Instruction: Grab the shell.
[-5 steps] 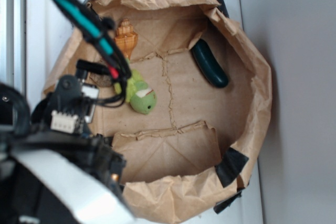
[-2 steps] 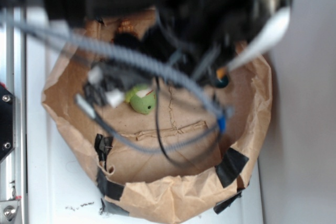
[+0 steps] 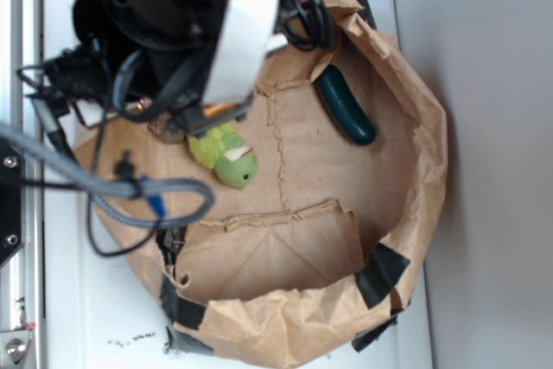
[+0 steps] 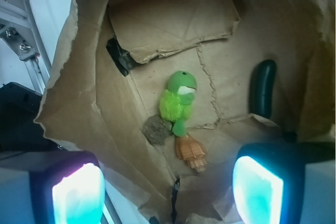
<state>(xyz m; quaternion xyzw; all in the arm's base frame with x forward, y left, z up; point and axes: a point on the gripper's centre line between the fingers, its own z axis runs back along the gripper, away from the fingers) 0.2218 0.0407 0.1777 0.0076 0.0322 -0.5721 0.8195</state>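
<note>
One ribbed orange-tan spiral shell point(image 4: 191, 152) lying beside one green plush toy point(image 4: 177, 103), one rough grey-brown lump point(image 4: 156, 129), claw point(image 4: 168, 184) hovering spread, gripping nothing.

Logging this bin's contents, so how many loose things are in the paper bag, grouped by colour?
Green: 1, the plush toy
Orange-tan: 1, the shell
Grey-brown: 1, the rough lump
Dark teal: 1, the long rounded object
Total: 4
</note>
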